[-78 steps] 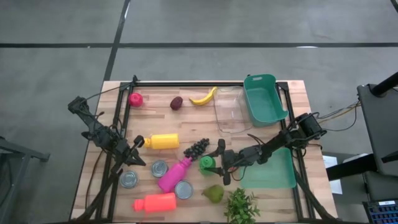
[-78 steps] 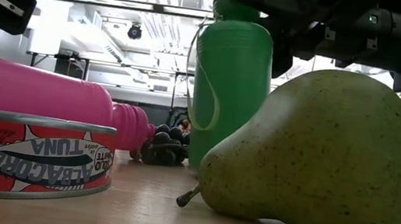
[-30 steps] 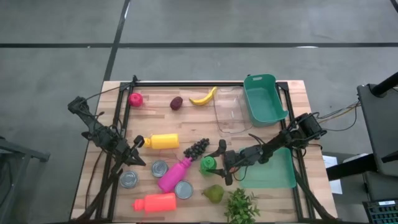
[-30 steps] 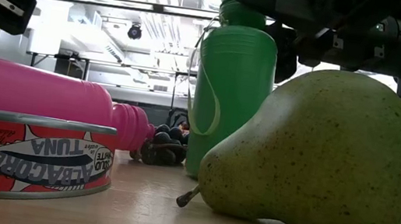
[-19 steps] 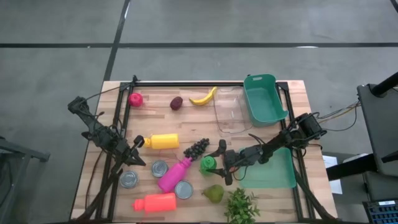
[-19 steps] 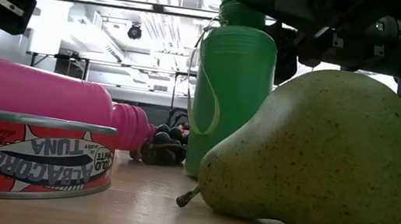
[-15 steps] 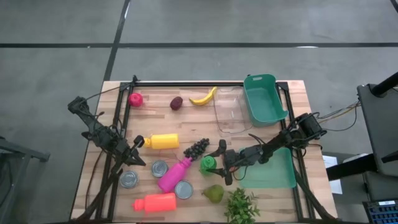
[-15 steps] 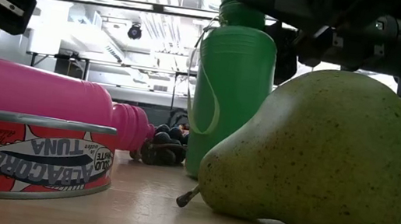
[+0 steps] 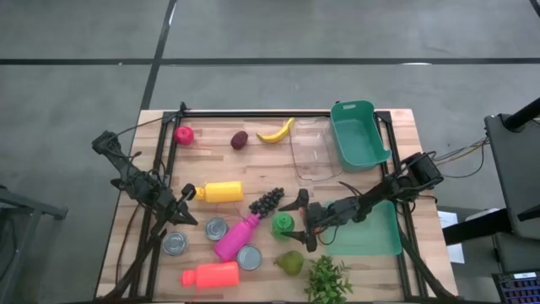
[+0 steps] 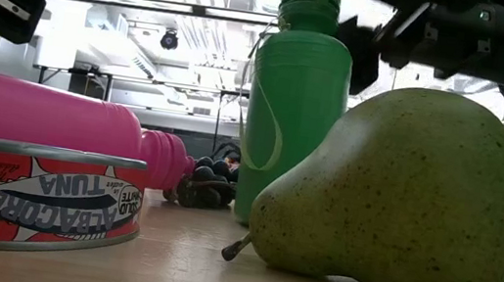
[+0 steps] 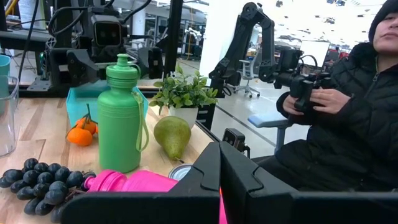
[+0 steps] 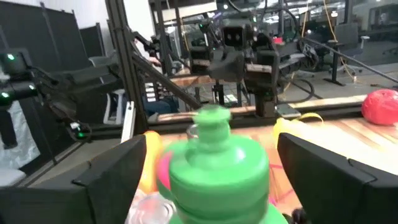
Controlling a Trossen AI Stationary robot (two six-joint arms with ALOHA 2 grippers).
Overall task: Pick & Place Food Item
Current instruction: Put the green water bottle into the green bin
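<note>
The left gripper (image 9: 191, 191) waits at the left side of the wooden table (image 9: 405, 127), just beside the yellow bottle (image 9: 221, 192); its wrist view shows its jaws pressed together with nothing between them. Towards the front of the table lie three tuna cans (image 9: 175, 244), an orange-red bottle (image 9: 210, 274) and a pink bottle (image 9: 234, 237) on its side. A bunch of dark grapes (image 9: 267, 201) sits near the middle. Along the far edge are a pink ball (image 9: 184, 134), a dark plum (image 9: 240, 139) and a banana (image 9: 277, 131). The green bottle (image 9: 283, 223) stands upright just right of the grapes, its cap showing clear of the arm in the low view. The right gripper (image 9: 301, 219) hovers at the bottle's top, jaws spread wide on either side of the cap without touching it, as the right wrist view shows. A pear (image 9: 289, 262) lies in front of the bottle, beside a small potted plant (image 9: 327, 279). Farther right are a clear container (image 9: 310, 152), a teal bin (image 9: 360, 133) at the far edge and a teal tray (image 9: 371, 239) with a small orange (image 11: 79, 132) beside it. In the left wrist view a person (image 11: 348, 118) in a dark jacket sits beyond the table
</note>
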